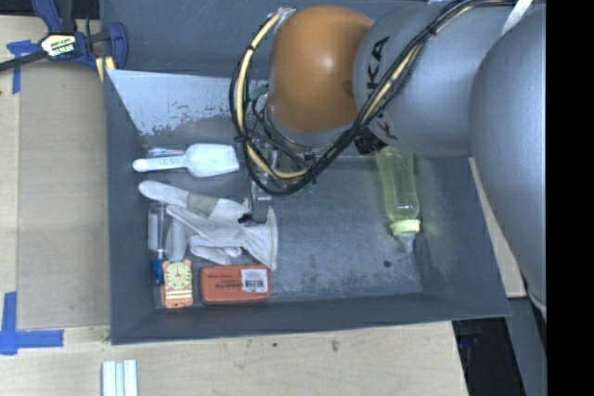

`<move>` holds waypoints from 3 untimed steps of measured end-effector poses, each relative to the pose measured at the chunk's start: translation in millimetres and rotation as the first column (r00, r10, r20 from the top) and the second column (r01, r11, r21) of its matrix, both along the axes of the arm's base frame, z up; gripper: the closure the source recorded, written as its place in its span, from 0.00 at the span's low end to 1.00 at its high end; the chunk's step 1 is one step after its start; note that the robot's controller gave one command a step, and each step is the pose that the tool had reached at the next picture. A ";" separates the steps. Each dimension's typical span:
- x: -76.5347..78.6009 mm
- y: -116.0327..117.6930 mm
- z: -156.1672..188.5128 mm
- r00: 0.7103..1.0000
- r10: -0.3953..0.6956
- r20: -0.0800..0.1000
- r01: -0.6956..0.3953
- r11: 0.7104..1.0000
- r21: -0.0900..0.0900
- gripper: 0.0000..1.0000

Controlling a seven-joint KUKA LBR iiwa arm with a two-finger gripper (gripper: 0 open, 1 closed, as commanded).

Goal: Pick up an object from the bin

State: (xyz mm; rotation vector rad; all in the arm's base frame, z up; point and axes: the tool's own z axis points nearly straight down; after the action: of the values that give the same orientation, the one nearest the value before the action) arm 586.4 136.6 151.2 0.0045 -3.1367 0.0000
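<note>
Top view of the grey metal bin [353, 246]. The arm [455, 79] enters from the right. Its orange wrist cover [311, 70], looped with yellow and black cables [249, 88], stands over the upper middle of the bin. The jaws point down below the cover, their tip at the upper edge of a crumpled white glove [227, 232] lying left of centre. Whether they touch the glove, and whether they stand apart or closed, cannot be told; nothing is seen gripped between them. Just above the glove lies a white plastic scoop [200, 160], handle to the left. Along the lower wall, below the glove, lie a flat red box [234, 283] with a white label and, just beside it on the left, a small yellow-orange block [174, 283]. A clear tube [158, 232] lies at the glove's left. Well apart, on the right side, lies a pale yellow-green bottle [399, 190], one end toward the lower wall
</note>
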 end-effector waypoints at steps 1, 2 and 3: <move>1.7 -0.6 5.1 1.000 -0.003 0.008 0.003 1.000 0.001 0.00; -12.9 25.5 -59.2 0.997 -0.083 0.011 0.083 0.997 0.003 0.00; -22.5 33.7 -62.4 0.996 -0.093 0.006 0.093 0.996 0.000 0.00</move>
State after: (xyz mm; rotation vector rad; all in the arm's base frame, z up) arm 563.9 170.3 88.7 -0.1420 -3.1397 0.0005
